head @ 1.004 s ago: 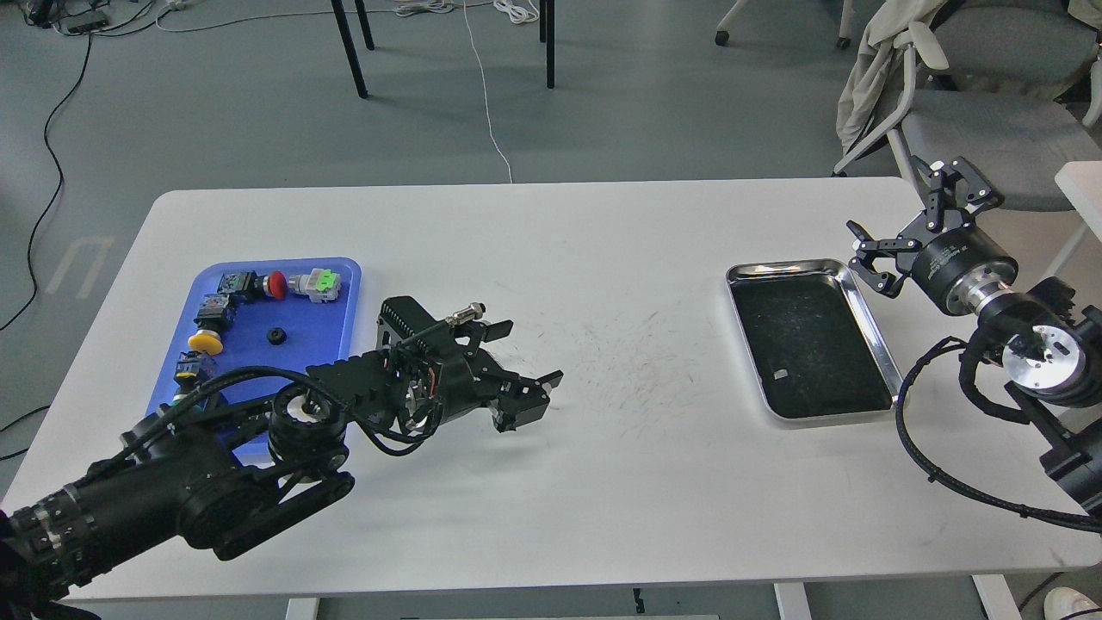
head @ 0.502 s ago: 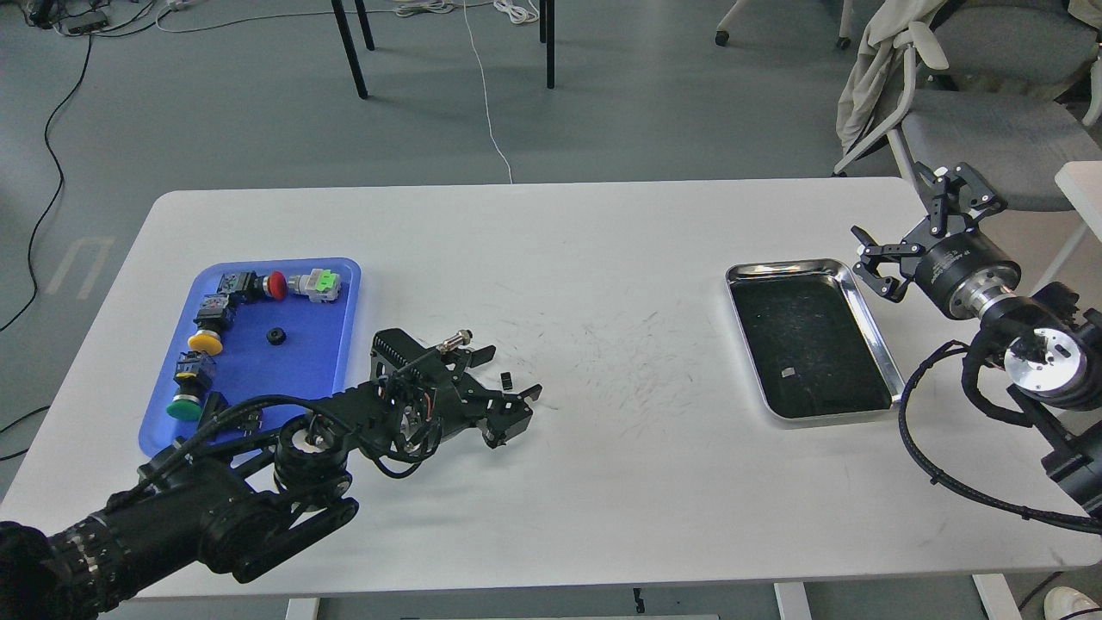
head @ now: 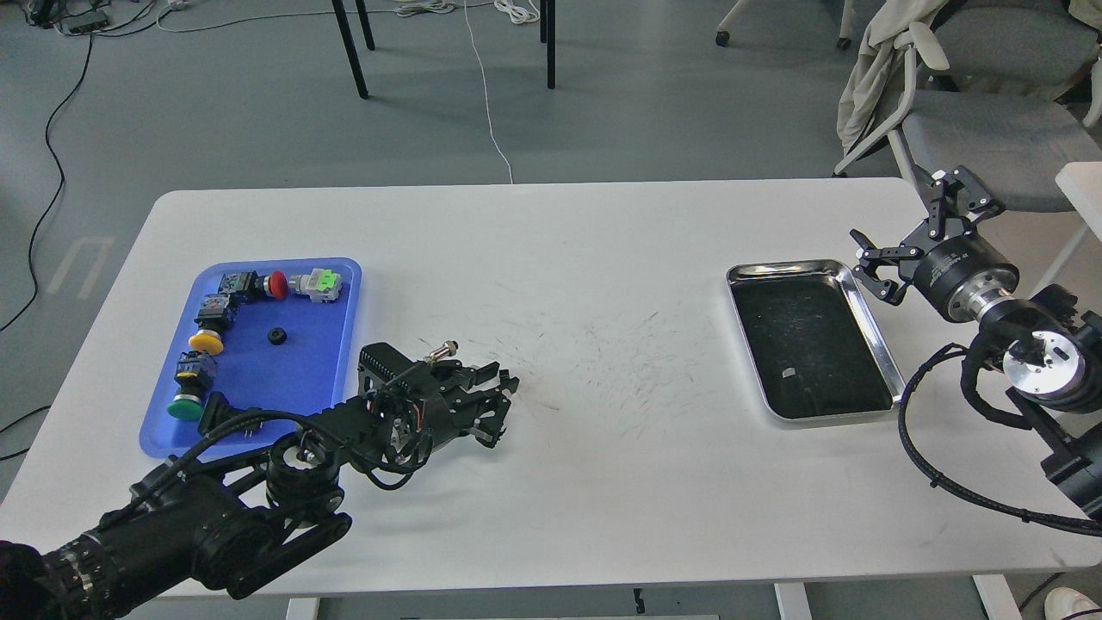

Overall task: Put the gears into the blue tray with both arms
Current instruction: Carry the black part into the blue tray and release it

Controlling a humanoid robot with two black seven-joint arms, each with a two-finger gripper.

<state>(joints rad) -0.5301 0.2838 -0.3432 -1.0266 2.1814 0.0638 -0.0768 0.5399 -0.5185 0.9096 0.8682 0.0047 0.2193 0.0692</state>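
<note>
The left gripper is showing dark and bunched near the frame's middle, so its fingers are blurring together and any gear between them is hiding. The left arm is running off the lower left corner.

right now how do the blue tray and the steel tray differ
1. The blue tray is matte blue plastic; the steel tray is shiny metal with a black lining.
2. The blue tray lies at the table's left and the steel tray at its right.
3. The blue tray holds a gear and several switches; the steel tray holds only a small pale speck.
Both are shallow, rimmed rectangles lying flat on the white table.
</note>
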